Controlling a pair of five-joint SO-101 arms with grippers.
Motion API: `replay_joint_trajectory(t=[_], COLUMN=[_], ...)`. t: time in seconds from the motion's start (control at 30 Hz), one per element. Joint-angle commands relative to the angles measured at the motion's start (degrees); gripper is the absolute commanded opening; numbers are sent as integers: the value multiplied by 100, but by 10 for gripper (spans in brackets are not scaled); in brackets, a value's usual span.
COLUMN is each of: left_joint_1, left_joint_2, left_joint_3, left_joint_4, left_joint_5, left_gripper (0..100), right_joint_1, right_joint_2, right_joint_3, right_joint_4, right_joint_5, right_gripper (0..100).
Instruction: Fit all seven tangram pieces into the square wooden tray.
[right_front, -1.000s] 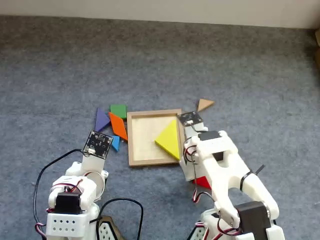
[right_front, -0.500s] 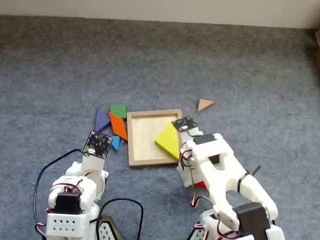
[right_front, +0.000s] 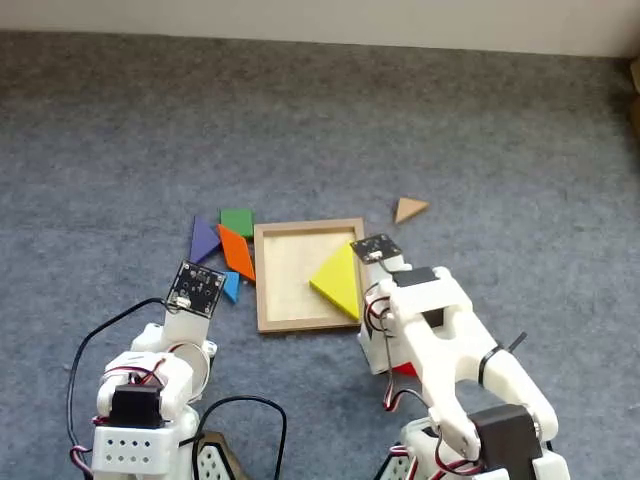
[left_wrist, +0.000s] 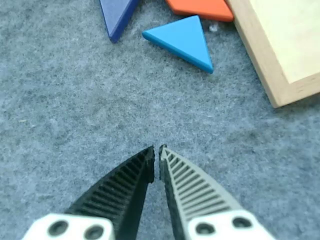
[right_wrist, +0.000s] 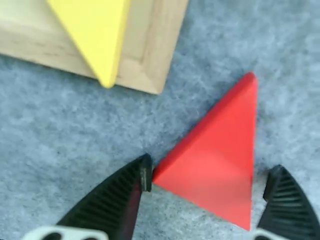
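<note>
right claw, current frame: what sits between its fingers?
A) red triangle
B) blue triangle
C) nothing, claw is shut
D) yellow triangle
A: in the right wrist view the right claw is open, with one finger on each side of the red triangle, which lies flat just outside the corner of the wooden tray.

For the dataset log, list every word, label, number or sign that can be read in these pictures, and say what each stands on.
No readable text.
yellow triangle, red triangle, blue triangle: plain painted faces, no print.
wooden tray: bare wood, no marking.
left arm's black board and right arm's black board: pale specks, too small to read.
</note>
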Motion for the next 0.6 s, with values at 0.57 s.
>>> replay_joint_trajectory(t=[0.57], left_joint_1=[31], left_joint_2=[-145], left_joint_3=[110], left_joint_4=[26], left_joint_5=[44], left_gripper=[46], right_joint_1=[136], right_joint_2=[-31], right_joint_3=[31], right_joint_4=[127], right_joint_5=[44], right_gripper=[341])
